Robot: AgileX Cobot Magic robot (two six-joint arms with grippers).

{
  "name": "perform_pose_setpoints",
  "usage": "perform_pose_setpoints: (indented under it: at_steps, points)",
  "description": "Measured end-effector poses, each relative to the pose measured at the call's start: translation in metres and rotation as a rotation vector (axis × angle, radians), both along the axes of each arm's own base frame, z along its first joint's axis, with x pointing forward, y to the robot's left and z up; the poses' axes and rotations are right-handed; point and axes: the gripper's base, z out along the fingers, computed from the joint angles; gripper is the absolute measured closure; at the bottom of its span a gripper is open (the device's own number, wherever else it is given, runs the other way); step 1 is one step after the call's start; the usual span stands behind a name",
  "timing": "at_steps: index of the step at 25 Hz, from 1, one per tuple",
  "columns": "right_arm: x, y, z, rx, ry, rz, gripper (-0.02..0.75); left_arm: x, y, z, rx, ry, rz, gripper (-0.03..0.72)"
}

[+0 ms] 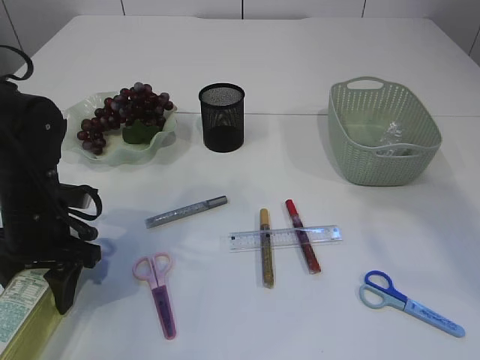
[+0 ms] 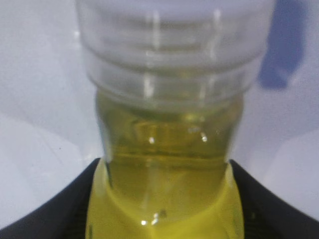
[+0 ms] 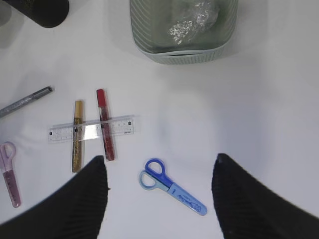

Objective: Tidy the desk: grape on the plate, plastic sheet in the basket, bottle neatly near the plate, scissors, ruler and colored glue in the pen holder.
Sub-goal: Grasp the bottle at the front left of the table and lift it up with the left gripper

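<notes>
A bottle [image 1: 19,311] of yellow liquid lies at the table's front left corner. My left gripper [image 2: 164,162] is closing on the bottle [image 2: 167,189] just below its white cap. Grapes [image 1: 124,112] rest on the green plate [image 1: 82,154]. Crumpled plastic sheet [image 1: 391,139] lies in the basket [image 1: 382,131]. A clear ruler [image 1: 285,238] lies across gold [image 1: 266,247] and red [image 1: 302,236] glue pens, and a silver one [image 1: 186,211] lies to their left. My right gripper [image 3: 159,157] hangs open above the blue scissors [image 3: 172,186]. Pink scissors [image 1: 157,289] lie front left. The black mesh pen holder [image 1: 222,118] stands beside the plate.
The table's front edge is out of view below the blue scissors [image 1: 409,301] and the bottle. A seam crosses the table behind the plate and basket. The left arm [image 1: 34,187] rises over the front left corner.
</notes>
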Motion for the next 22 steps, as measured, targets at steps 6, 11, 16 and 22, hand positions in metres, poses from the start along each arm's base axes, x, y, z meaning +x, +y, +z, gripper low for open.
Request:
perform_pose_setpoints:
  at_steps: [6, 11, 16, 22]
  points:
    - [0.000, 0.000, 0.000, -0.001, 0.000, 0.002, 0.225, 0.000, 0.000, 0.000, -0.001, 0.000, -0.002, 0.230]
    - [0.000, 0.000, 0.000, -0.001, 0.000, 0.002, 0.225, -0.008, 0.002, 0.004, -0.019, -0.065, -0.004, 0.232]
    - [0.000, 0.000, 0.000, -0.001, 0.000, 0.002, 0.225, -0.023, 0.006, 0.007, -0.048, -0.154, 0.000, 0.232]
    - [0.000, 0.000, 0.000, -0.001, -0.002, 0.002, 0.225, -0.026, 0.007, 0.018, -0.081, -0.258, 0.006, 0.232]
